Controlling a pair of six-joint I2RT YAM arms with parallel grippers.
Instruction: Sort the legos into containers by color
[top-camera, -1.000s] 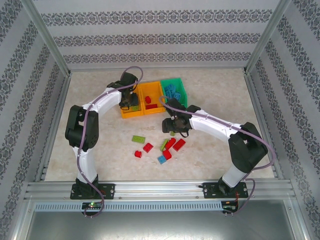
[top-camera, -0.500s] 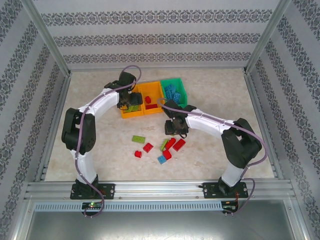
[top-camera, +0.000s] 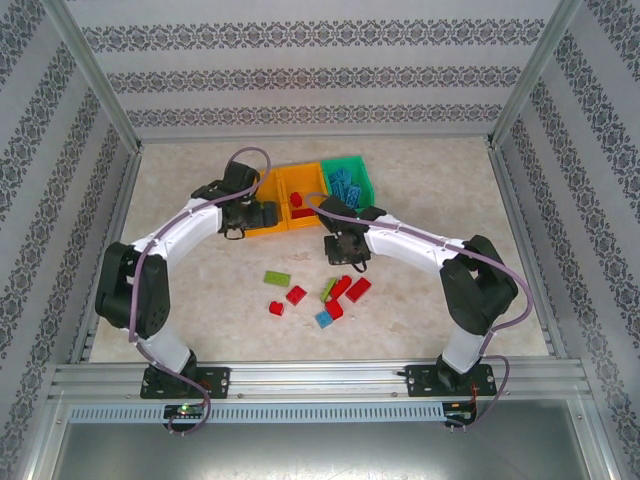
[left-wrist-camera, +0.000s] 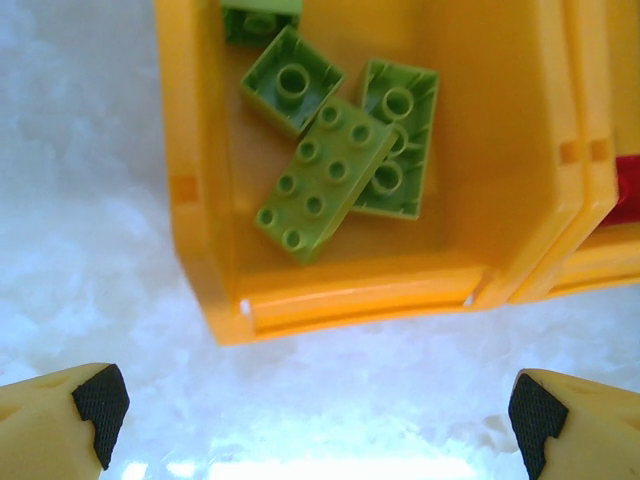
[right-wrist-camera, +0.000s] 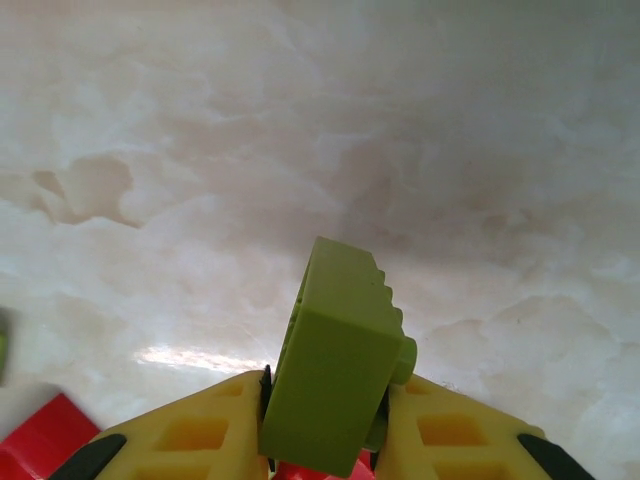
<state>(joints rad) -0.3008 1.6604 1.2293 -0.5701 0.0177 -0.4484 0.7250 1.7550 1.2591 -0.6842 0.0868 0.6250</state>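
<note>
In the left wrist view my left gripper (left-wrist-camera: 315, 425) stands open, its black pads (left-wrist-camera: 100, 400) wide apart over bare table, just in front of the left orange container (left-wrist-camera: 350, 300). Several lime green legos (left-wrist-camera: 330, 170) lie inside it. From above, the left gripper (top-camera: 245, 215) hangs at that container's (top-camera: 262, 228) near left corner. My right gripper (right-wrist-camera: 325, 435) is shut on a lime green lego (right-wrist-camera: 340, 385), which stands tilted between the fingers above the table. The top view has the right gripper (top-camera: 345, 250) just in front of the green container. The green container (top-camera: 360, 165) holds blue legos.
Loose legos lie on the table in front of the arms: two green ones (top-camera: 277, 279), red ones (top-camera: 296, 294) (top-camera: 358, 290) and a blue one (top-camera: 324, 319). A red lego (right-wrist-camera: 50, 435) shows at the lower left of the right wrist view. Metal frame posts stand at the table's corners.
The left arm has swung left and drawn its gripper back from over the left orange container to its near edge. The right gripper has shifted slightly toward the containers.
</note>
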